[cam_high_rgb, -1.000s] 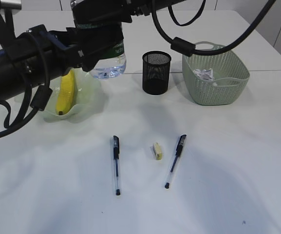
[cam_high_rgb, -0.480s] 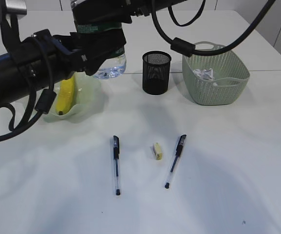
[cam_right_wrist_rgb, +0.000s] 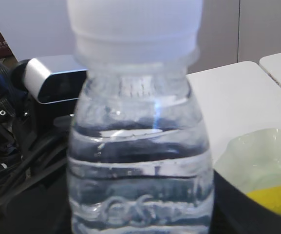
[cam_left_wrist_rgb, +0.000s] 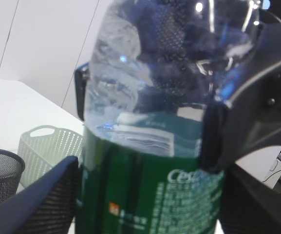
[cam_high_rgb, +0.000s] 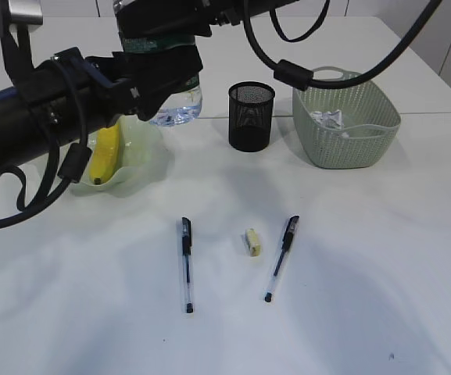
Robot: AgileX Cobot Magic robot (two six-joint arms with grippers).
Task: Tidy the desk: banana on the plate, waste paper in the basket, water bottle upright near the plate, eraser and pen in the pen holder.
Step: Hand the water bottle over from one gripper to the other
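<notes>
The water bottle [cam_high_rgb: 178, 105] is held upright in the air, its base off the desk [cam_high_rgb: 350, 312]. My right gripper [cam_high_rgb: 170, 43] comes from the side and is shut on the clear upper body of the bottle [cam_right_wrist_rgb: 140, 161]. My left gripper [cam_left_wrist_rgb: 147, 195] stands open, with one finger on each side of the green label [cam_left_wrist_rgb: 150, 190]. The banana [cam_high_rgb: 105, 152] lies in the plate. Waste paper [cam_high_rgb: 331, 119] sits in the basket [cam_high_rgb: 346, 137]. The eraser [cam_high_rgb: 252, 241] lies between two pens [cam_high_rgb: 186, 264] [cam_high_rgb: 280, 258] on the desk. The pen holder [cam_high_rgb: 251, 116] stands beside the bottle.
The left arm [cam_high_rgb: 30, 117] stretches over the desk's left side above the plate. Cables [cam_high_rgb: 288, 70] hang from the right arm. The basket [cam_left_wrist_rgb: 47, 148] and pen holder [cam_left_wrist_rgb: 1, 170] show past the bottle in the left wrist view.
The left arm shifted slightly at the bottle between a second and half a second ago. Nothing has moved since. The bottle and right gripper stayed put.
</notes>
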